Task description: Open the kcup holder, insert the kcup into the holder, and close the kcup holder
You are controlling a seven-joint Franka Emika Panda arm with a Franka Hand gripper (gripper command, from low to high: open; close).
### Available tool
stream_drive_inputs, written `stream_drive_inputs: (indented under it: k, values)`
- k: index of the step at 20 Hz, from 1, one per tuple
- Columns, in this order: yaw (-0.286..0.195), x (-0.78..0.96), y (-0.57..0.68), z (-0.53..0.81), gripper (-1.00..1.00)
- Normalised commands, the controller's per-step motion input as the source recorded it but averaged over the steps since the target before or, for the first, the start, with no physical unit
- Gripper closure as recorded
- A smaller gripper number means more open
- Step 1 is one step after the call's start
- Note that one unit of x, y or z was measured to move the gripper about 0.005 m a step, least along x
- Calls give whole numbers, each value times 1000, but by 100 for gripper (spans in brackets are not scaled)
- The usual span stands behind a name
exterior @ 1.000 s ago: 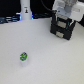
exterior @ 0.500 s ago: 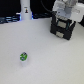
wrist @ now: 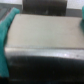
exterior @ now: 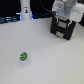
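Currently, exterior view: hand point(exterior: 63, 21) sits over the holder point(exterior: 63, 29) at the surface's point(exterior: 45, 55) far edge, likely lined up to open it. Kcup point(exterior: 23, 57) waits well apart, near edge. Wrist view: holder top point(wrist: 42, 32) fills frame between green fingers point(wrist: 6, 37); hand state unclear.

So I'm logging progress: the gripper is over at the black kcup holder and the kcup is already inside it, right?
Not quite. The gripper is at the black kcup holder, but the kcup sits out on the white table, well apart from it. The exterior view shows this.
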Motion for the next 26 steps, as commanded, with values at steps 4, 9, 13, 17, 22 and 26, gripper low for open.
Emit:
stream_drive_inputs:
  k: [4, 9, 13, 17, 22, 26]
  values:
    - [-49, 978, -92, 286, 100]
    - [-64, 990, -145, 370, 100]
    - [-51, 998, -169, 409, 100]
    - [-44, 1000, -169, 434, 100]
    - [-49, 1000, -199, 322, 100]
    - [-46, 999, -172, 327, 100]
